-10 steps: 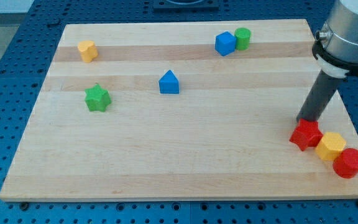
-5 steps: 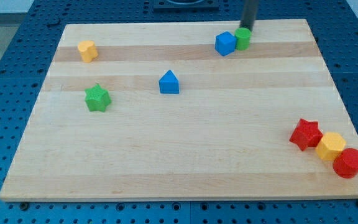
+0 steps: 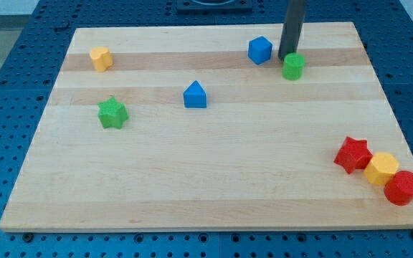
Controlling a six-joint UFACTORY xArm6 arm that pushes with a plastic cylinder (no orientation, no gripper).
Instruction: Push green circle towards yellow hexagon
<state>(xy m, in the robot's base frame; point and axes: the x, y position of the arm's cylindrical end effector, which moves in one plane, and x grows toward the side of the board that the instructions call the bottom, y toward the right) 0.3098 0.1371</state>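
Wooden tabletop (image 3: 214, 179); green circle (image 3: 293, 67) small, upright, intact, right of blue cube (image 3: 260, 50); my tip (image 3: 285, 57) touching its upper-left edge; end effector bare rod, no jaws.

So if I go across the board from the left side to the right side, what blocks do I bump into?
Yellow block → green star → blue house-shaped block → blue cube → green circle → red star → yellow hexagon → red circle.
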